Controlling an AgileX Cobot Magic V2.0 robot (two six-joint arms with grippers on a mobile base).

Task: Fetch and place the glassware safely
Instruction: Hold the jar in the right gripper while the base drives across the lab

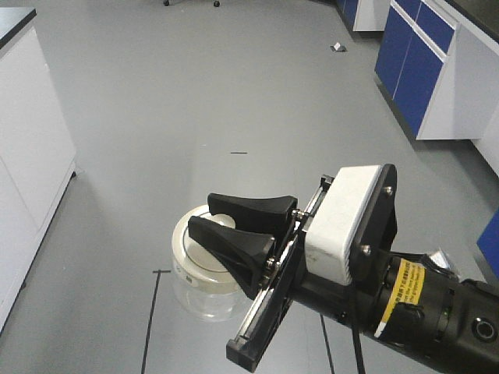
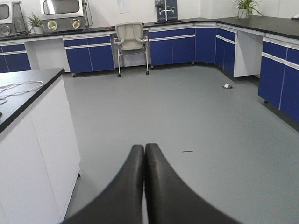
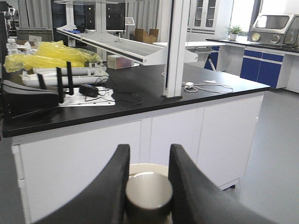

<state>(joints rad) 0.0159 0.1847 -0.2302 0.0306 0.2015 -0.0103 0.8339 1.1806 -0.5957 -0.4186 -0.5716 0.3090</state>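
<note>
Jar [image 1: 195, 290] gripped in right tool [image 1: 201, 212], floor [image 1: 195, 101] open around

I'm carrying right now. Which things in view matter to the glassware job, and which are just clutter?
Job:
- glass jar with cream lid, gripped by the right claw
- left claw, shut and empty

Lying about:
- yellow bags and white cable on the black bench
- chair
- small floor scrap

Clear glass jar [image 1: 204, 302] — knobbed cream lid [image 1: 185, 248].
</note>
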